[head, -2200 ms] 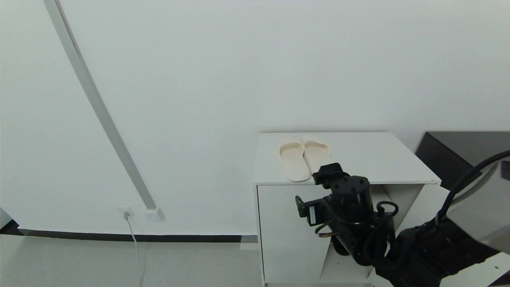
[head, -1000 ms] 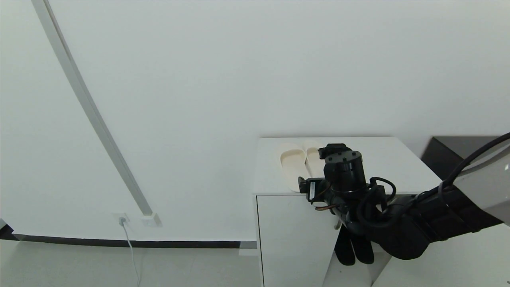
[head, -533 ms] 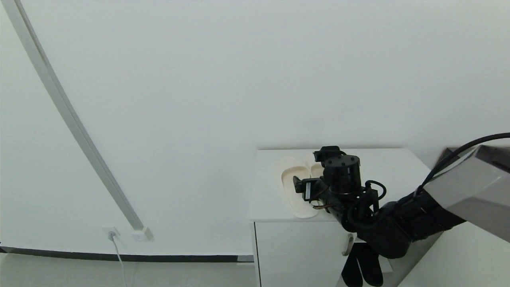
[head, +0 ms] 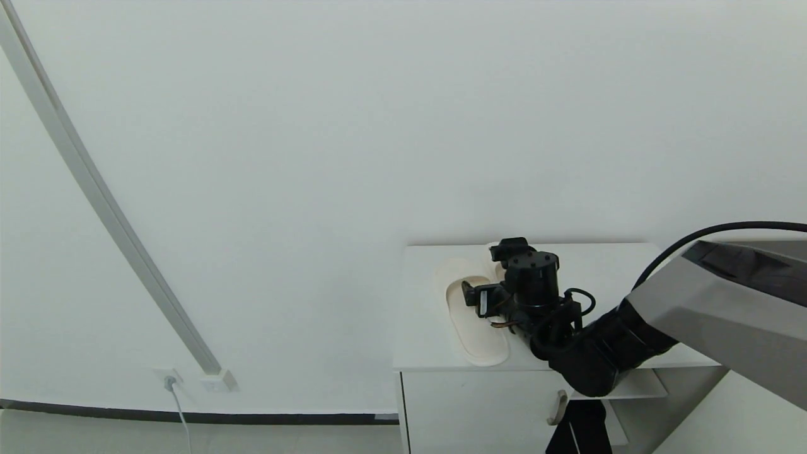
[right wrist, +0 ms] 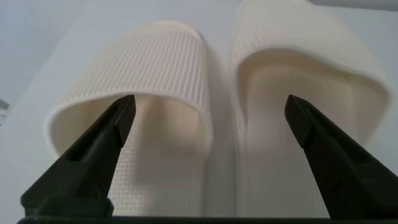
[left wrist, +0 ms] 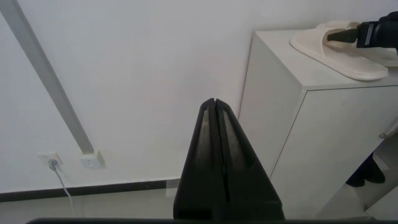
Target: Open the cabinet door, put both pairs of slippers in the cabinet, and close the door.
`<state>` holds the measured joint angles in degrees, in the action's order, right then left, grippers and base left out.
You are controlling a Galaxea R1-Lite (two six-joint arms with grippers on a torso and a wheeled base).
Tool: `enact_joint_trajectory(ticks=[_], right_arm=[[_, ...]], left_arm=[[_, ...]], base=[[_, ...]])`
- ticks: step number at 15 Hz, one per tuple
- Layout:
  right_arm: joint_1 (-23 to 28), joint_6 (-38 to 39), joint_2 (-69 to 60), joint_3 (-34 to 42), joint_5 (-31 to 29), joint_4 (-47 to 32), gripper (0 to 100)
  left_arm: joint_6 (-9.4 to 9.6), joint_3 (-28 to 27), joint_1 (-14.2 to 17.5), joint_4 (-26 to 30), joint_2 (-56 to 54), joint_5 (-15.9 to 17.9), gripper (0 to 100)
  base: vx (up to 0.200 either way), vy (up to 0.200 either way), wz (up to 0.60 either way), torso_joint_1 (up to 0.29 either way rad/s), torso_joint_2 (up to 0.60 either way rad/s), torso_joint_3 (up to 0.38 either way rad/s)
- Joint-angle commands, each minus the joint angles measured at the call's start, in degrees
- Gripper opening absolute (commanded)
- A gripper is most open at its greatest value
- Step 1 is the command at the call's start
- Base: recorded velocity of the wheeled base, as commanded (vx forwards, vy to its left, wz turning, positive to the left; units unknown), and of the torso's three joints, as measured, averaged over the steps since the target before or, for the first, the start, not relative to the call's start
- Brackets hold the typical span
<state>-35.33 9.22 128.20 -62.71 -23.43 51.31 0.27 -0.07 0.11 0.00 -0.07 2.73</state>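
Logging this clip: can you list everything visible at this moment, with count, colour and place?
cream slippers: one pair, cream, side by side on top of the cabinet, toes towards the wall
black slippers: one pair, black, low inside the cabinet, partly seen
cabinet: one, white, against the wall; left door shut, right side open
cable duct: one, grey, running slantwise down the wall
wall sockets: two, white, side by side at the foot of the duct, the left one with a cable plugged in
skirting strip: one, black, along the base of the wall
right pincer: one, black, open, fingers level with the toe straps of the cream slippers
left pincer: one, black, shut, off to the cabinet's left, holding nothing
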Motion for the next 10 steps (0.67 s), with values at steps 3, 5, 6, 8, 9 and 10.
enact_joint_trajectory(ticks=[3,5,6,8,9,10], right_arm=[[0.3,0.0,2.3,-3.1,0.1,-1.6,100],[0.5,-0.1,3.8,-6.7,0.1,-3.8,100],[0.7,-0.1,4.3,-8.6,0.1,-5.3,100],[1.1,-0.1,5.3,-11.4,0.2,-6.9,100],[1.1,-0.1,5.5,-12.2,0.4,-7.3,100],[1.1,-0.1,5.7,-12.5,0.4,-7.8,0]], left_arm=[[0.00,0.0,0.0,0.0,0.1,0.0,0],[0.00,0.1,0.0,0.0,0.1,0.0,0],[0.00,0.1,0.0,0.0,0.1,0.0,0],[0.00,0.1,0.0,0.0,0.1,0.0,0],[0.00,0.1,0.0,0.0,0.1,0.0,0],[0.00,0.1,0.1,0.0,0.1,0.0,0]], base=[[0.000,0.000,0.00,0.000,0.00,0.000],[0.000,0.000,0.00,0.000,0.00,0.000],[0.000,0.000,0.00,0.000,0.00,0.000],[0.000,0.000,0.00,0.000,0.00,0.000],[0.000,0.000,0.00,0.000,0.00,0.000],[0.000,0.000,0.00,0.000,0.00,0.000]])
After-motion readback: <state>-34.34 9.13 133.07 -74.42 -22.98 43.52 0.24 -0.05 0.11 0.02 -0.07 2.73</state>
